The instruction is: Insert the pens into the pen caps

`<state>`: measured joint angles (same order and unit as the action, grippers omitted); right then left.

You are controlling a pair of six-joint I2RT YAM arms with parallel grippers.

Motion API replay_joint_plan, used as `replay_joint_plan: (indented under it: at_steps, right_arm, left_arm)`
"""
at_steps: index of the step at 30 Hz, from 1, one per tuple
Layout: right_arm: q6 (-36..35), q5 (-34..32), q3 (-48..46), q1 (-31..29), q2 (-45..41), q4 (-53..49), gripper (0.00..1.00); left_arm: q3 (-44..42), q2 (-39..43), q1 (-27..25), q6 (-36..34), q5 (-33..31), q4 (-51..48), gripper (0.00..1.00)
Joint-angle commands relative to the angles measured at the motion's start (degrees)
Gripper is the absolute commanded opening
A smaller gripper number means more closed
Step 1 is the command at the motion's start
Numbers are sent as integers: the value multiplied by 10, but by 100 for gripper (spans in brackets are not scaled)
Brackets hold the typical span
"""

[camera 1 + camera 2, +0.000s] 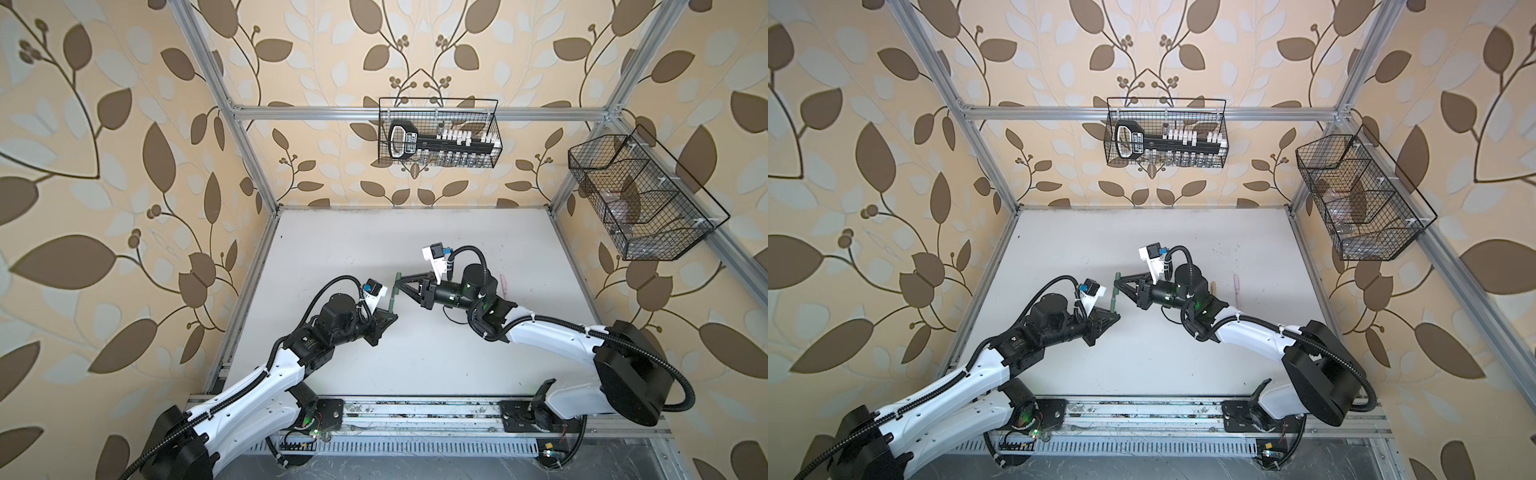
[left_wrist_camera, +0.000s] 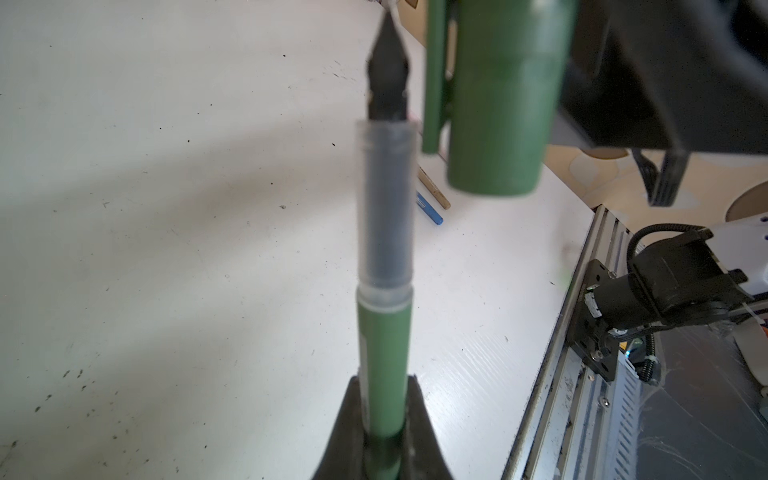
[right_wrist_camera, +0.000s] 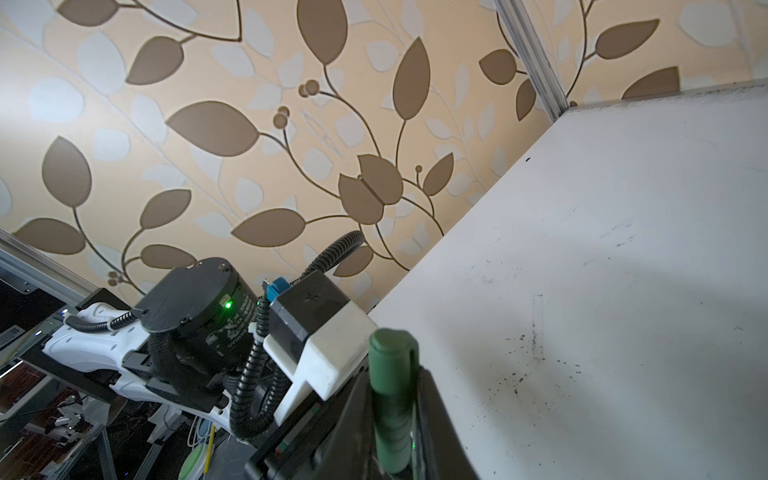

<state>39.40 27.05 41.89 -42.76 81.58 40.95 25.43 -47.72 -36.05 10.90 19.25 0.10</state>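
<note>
My left gripper [image 2: 384, 388] grips the green pen [image 2: 384, 324] — my right gripper [image 3: 394, 390] pinches the green cap [image 3: 390, 353] beside its tip, over the middle of the table [image 1: 415, 353].

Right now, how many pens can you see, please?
4: green pen in the left tool; blue pen, tan pen and pink pen lying on the table. Others may be hidden.

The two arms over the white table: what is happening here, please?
The left gripper holds a green pen by its barrel, with the dark tip bare. The right gripper holds the green cap close beside that tip, not yet over it. A blue pen, a tan pen and a pink pen lie on the table.
</note>
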Motion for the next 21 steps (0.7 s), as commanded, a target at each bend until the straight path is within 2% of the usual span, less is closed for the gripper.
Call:
replay_joint_plan:
  at_steps: [1, 11, 21]
  right_arm:
    - [11, 0, -14, -4, 10, 37, 17]
    - [-21, -5, 38, 16, -9, -2, 16]
    - [-16, 8, 49, 19, -3, -2, 16]
  left_arm:
    - [23, 9, -3, -3, 1, 12, 0]
    - [22, 5, -3, -10, -2, 4, 0]
    - [22, 6, -3, -11, -3, 3, 0]
